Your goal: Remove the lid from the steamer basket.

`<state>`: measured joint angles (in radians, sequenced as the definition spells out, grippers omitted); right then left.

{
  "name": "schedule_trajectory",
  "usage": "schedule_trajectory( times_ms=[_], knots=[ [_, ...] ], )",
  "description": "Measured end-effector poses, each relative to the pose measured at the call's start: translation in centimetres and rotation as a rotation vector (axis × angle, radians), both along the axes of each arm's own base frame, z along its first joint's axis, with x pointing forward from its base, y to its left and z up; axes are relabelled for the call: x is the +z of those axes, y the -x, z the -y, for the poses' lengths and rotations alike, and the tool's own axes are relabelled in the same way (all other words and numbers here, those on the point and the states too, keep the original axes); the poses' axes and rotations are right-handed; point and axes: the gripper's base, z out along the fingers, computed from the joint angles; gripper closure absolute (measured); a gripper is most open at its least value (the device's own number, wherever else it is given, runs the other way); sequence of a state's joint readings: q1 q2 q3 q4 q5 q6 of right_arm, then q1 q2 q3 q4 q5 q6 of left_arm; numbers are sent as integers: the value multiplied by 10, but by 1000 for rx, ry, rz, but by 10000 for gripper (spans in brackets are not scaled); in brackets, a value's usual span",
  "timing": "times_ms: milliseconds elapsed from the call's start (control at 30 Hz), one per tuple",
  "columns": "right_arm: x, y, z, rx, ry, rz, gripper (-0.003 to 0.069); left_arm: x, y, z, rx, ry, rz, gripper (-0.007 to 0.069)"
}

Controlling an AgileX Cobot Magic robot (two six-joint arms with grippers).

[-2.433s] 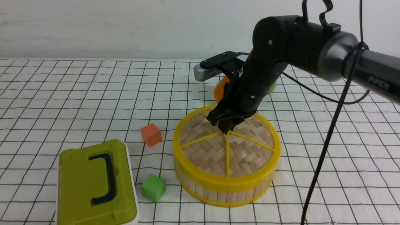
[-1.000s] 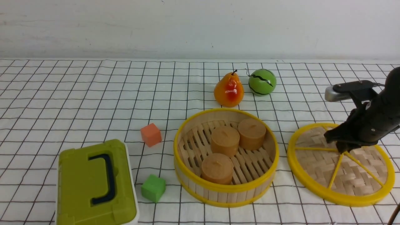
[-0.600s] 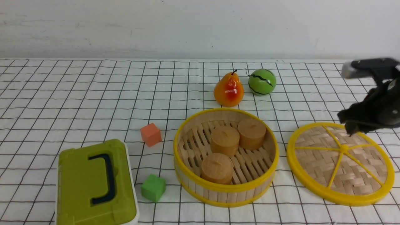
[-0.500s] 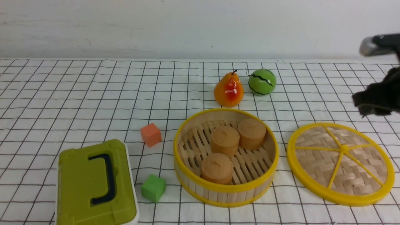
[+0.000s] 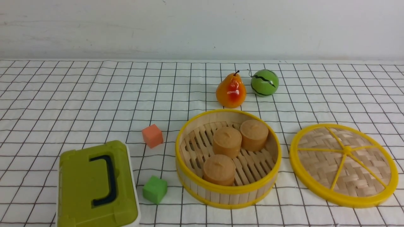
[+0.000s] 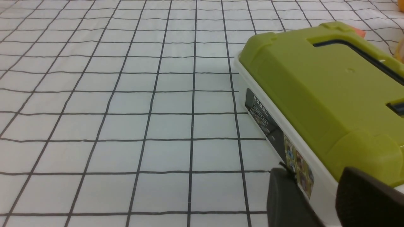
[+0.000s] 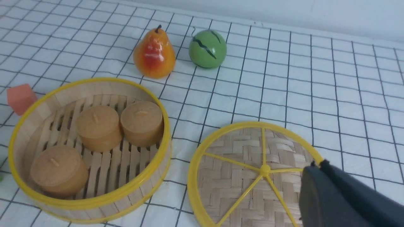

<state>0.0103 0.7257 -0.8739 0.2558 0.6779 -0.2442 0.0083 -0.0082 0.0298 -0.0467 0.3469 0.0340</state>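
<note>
Lid (image 5: 344, 165) lies flat on the bench (image 5: 79, 94), spokes up, just to the right of the steamer basket (image 5: 227, 192) with a narrow strip of cloth between the two rims. The basket stands uncovered with three tan round cakes (image 5: 227, 142) on its slatted floor, so I judge the job done.

No arm shows in the front view. In the right wrist view the right claw (image 7: 318, 176) is a single dark wedge above the lid's rim. It is fully shut, and nothing appears to be held in it. The left claw (image 6: 315, 186) has its fingers a little apart and empty, hard by a corner of the olive-green box (image 6: 315, 78).

The risks lie in the parking moves. A dip or sideways sweep of the right claw could catch the raised yellow rim and skid the light lid into the basket. A forward nudge of the left claw would shove the box, perhaps into the green cube (image 5: 154, 189)
</note>
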Motion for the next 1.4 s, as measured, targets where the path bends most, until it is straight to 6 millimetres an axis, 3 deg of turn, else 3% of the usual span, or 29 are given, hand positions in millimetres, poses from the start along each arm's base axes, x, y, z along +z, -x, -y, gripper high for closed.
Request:
schedule_trajectory(
  times_ms=[233, 700, 933, 1033, 1200, 1233, 1267, 1400],
  knots=[
    [1, 18, -1, 16, 4, -6, 681, 0, 0, 0, 0, 0, 0, 386],
    [-5, 20, 0, 7, 15, 3, 681, 0, 0, 0, 0, 0, 0, 386],
    [-61, 49, 7, -74, 21, 215, 682, 0, 0, 0, 0, 0, 0, 386],
    [-99, 61, 11, -121, 0, 268, 682, 0, 0, 0, 0, 0, 0, 386],
    [-150, 73, 16, -202, -65, 288, 682, 0, 0, 0, 0, 0, 0, 386],
    [-152, 74, 16, -206, -71, 289, 682, 0, 0, 0, 0, 0, 0, 386],
    [-168, 76, 17, -217, -83, 284, 682, 0, 0, 0, 0, 0, 0, 386],
    [-193, 78, 17, -226, -101, 253, 682, 0, 0, 0, 0, 0, 0, 386]
  ],
)
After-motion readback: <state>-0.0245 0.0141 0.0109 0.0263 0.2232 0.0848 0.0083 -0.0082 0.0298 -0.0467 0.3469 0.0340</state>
